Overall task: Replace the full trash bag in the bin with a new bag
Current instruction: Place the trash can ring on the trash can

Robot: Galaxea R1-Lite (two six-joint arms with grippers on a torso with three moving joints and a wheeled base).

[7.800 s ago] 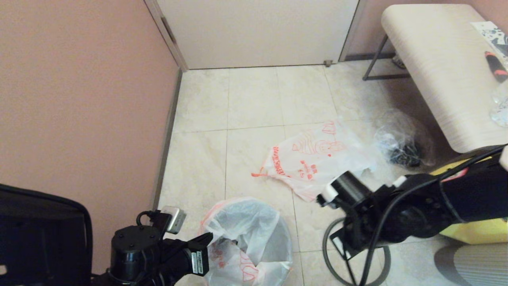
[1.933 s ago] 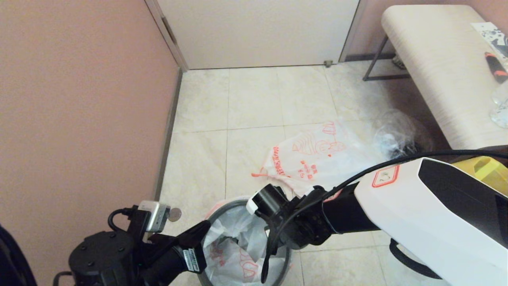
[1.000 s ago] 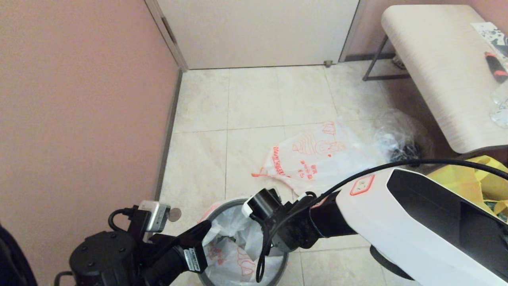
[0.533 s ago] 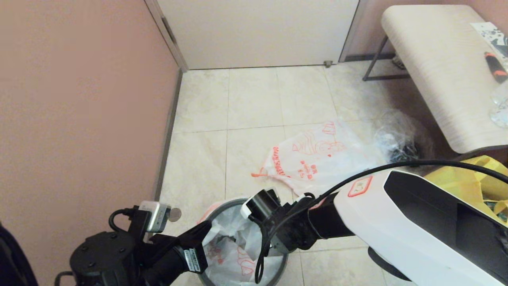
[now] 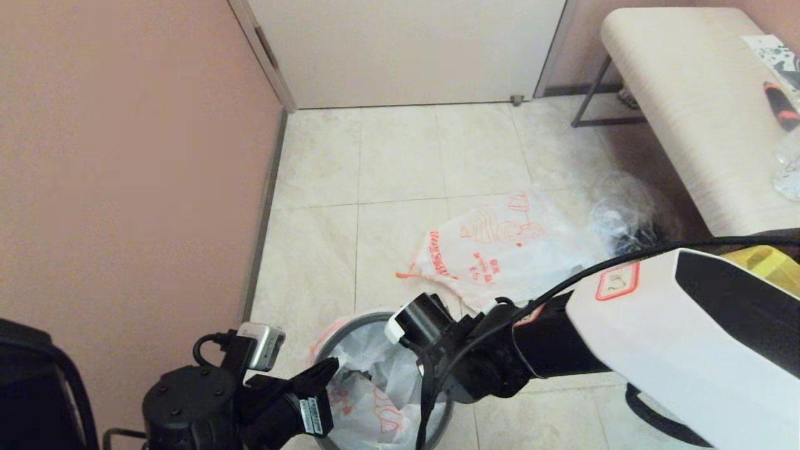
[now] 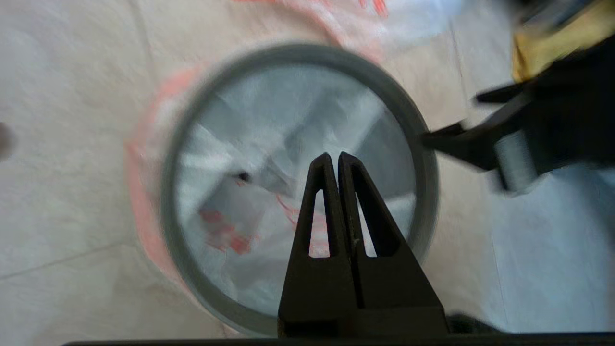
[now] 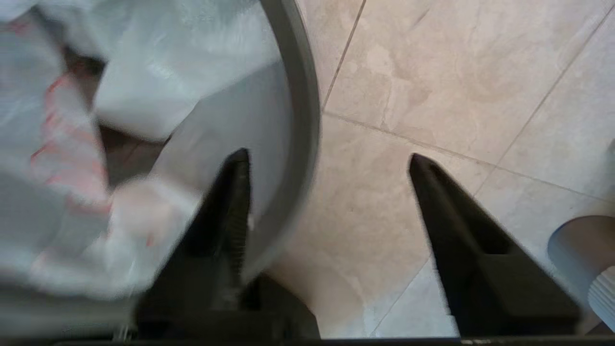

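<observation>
1. My right gripper [image 7: 326,163] has its jaws spread wide, empty, straddling the bin [image 5: 325,350] rim.
2. My left gripper [image 6: 334,161], jaws closed and empty, hovers over the new bag [image 5: 381,387] lining the bin.
3. The full trash bag [image 5: 500,250] lies on the floor beyond; I'd press the rim hoop [image 7: 300,96] down evenly.

Right arm hides part of the bin's [image 5: 325,350] right rim; picture edge crops its base.

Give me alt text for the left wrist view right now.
The shut left gripper hangs over the bin, whose dark grey rim hoop rings the crumpled new bag lining it. The right gripper reaches the rim from one side.
</observation>
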